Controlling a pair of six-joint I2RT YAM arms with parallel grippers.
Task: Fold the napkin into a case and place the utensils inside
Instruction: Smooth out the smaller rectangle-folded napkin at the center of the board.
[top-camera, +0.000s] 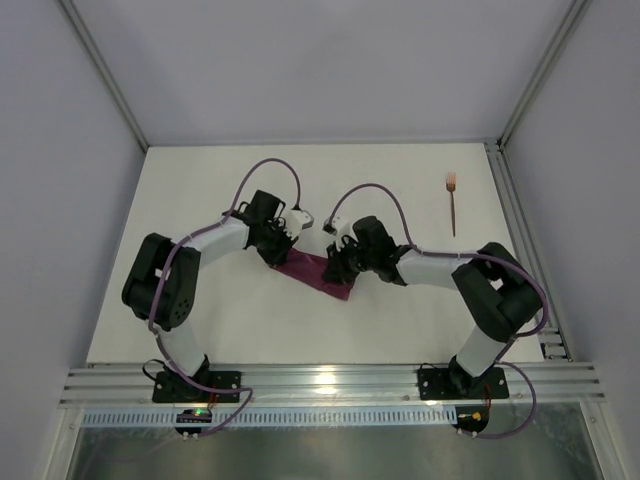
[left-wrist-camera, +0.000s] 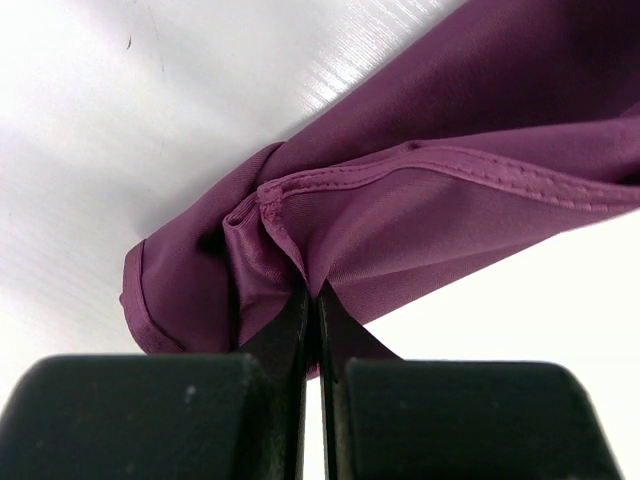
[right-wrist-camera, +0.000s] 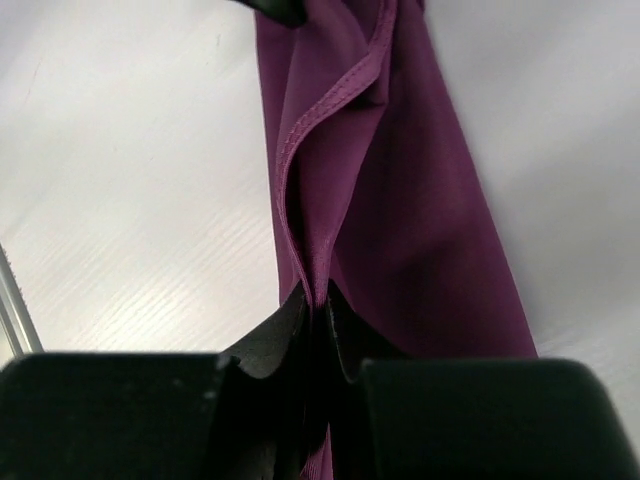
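Observation:
The maroon-purple napkin (top-camera: 312, 272) lies as a narrow folded strip on the white table, stretched between my two grippers. My left gripper (top-camera: 277, 250) is shut on the strip's left end; in the left wrist view its fingertips (left-wrist-camera: 303, 300) pinch a gathered fold of the napkin (left-wrist-camera: 440, 200). My right gripper (top-camera: 338, 272) is shut on the right end, where the cloth (right-wrist-camera: 400, 200) runs away from its fingertips (right-wrist-camera: 300, 310). A copper fork (top-camera: 452, 203) lies alone at the far right of the table, tines pointing away. No other utensil shows.
Grey enclosure walls surround the white table (top-camera: 200, 320). A metal rail (top-camera: 515, 230) runs along the right edge, close to the fork. Aluminium rails (top-camera: 320, 385) carrying the arm bases cross the near edge.

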